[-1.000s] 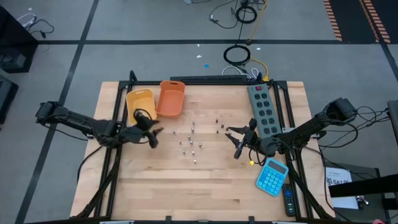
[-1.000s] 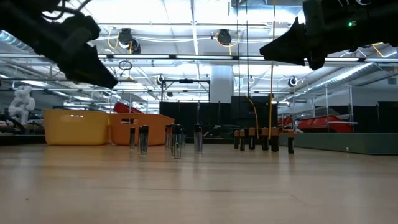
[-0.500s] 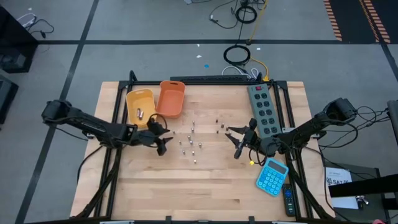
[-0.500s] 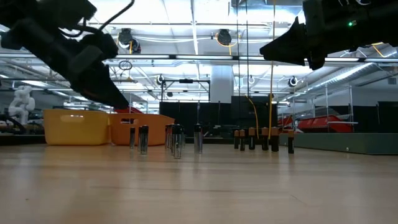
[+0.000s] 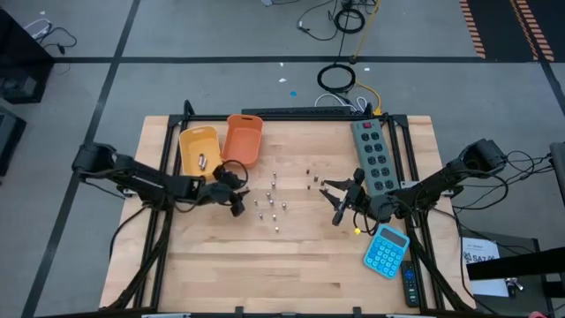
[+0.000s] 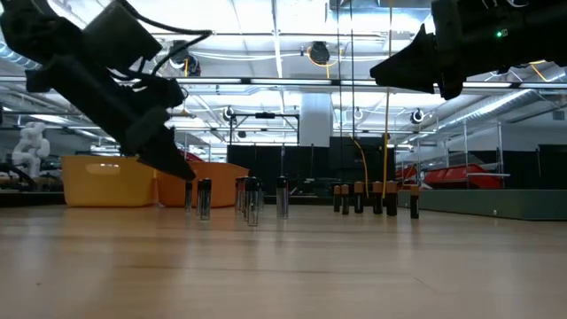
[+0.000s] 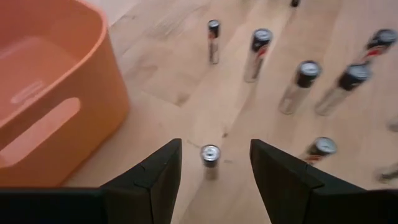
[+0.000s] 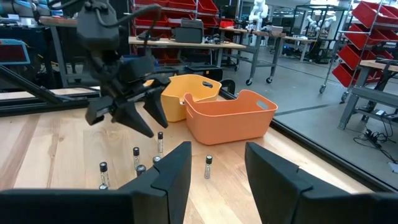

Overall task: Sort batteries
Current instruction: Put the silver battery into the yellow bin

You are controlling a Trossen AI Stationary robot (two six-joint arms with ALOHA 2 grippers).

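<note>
Wooden worktop (image 5: pixel 291 265) holds everything. Nearest the left gripper (image 7: pixel 211 177), 1 battery (image 7: pixel 210 154) stands upright between its spread fingers, beside the orange bin (image 7: pixel 43 93). Farther on, more batteries (image 5: pixel 272 203) stand scattered mid-worktop. The right gripper (image 5: pixel 334 201) waits past them, fingers spread too. Next, I think the left fingers must drop and pinch that battery.

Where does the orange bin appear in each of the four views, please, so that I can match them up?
High view: orange bin at the table's far edge, left of centre.
Low view: partly hidden behind the left gripper, beside the yellow bin.
Left wrist view: fills the left side.
Right wrist view: centre, in front of the yellow bin.
Shared landmark: the standing batteries beside it.
</note>
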